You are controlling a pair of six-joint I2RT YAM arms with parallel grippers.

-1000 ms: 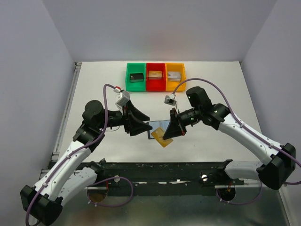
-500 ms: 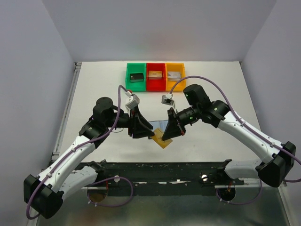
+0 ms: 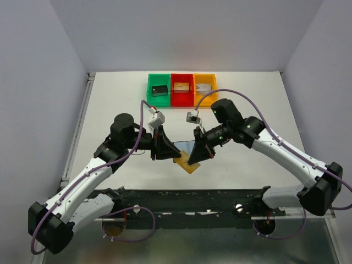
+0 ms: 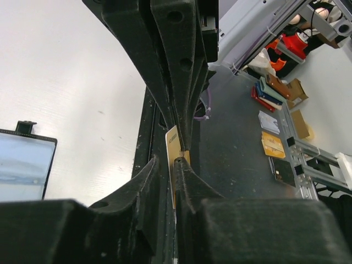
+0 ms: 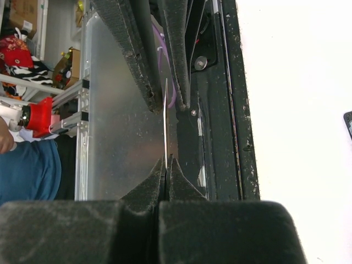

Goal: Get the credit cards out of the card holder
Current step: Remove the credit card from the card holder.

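Tan-gold card (image 4: 172, 144) pinched edge-on in both closed claws, left (image 4: 175, 160), right (image 5: 166, 160), seemingly same card.

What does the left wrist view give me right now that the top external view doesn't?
Only the left wrist view shows the tan-gold card edge-on between the left gripper's narrowly parted fingers, and a corner of the card holder's glossy inner pocket lying on the table at far left.

Only the top external view shows the whole right gripper, the two grippers meeting over the card from above, and the green bin, red bin and orange bin at the back.

Both show the white table, the card and the left gripper on it.
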